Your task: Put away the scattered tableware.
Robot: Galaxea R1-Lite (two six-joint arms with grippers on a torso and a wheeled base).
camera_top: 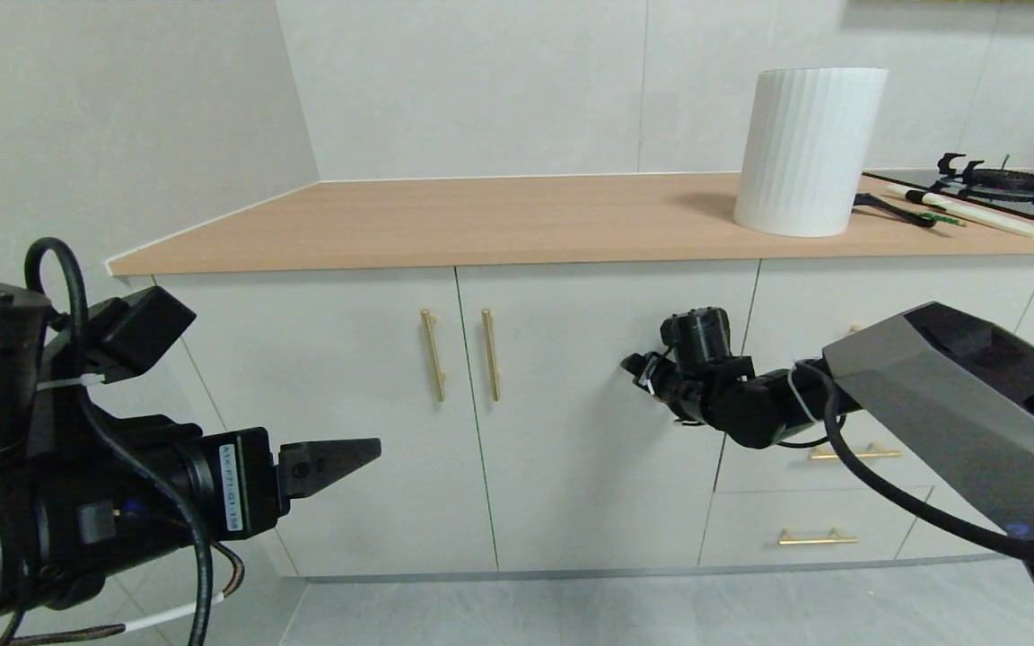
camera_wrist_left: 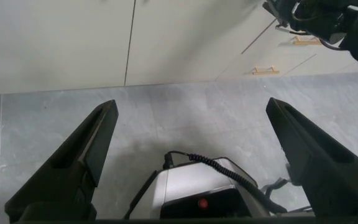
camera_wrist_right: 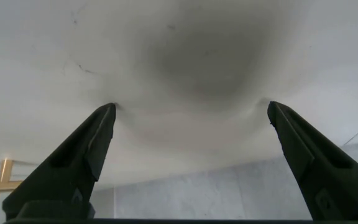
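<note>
Left pincer (camera_wrist_left: 191, 102) spread wide with nothing in it, held low, grey floor tiles (camera_wrist_left: 55, 109) beneath. Right pincer (camera_wrist_right: 191, 106) likewise wide and empty, tips close up to a pale cabinet door (camera_wrist_right: 179, 50); touching or just short, cannot tell. Between the two pincers, a pair of gold bar handles (camera_top: 432, 354), higher than the left one and about level with the right. Scattered tableware up on the wooden bench (camera_top: 481, 220), well above the right pincer, off to its right and well apart from it: a black-handled utensil (camera_top: 896, 209) and a cream-handled utensil (camera_top: 975, 213) lying close together beside a hob burner (camera_top: 1006, 177). White ribbed holder (camera_top: 809, 152) upright on the bench, above the right pincer and a little to its right, just beside the black-handled utensil.
</note>
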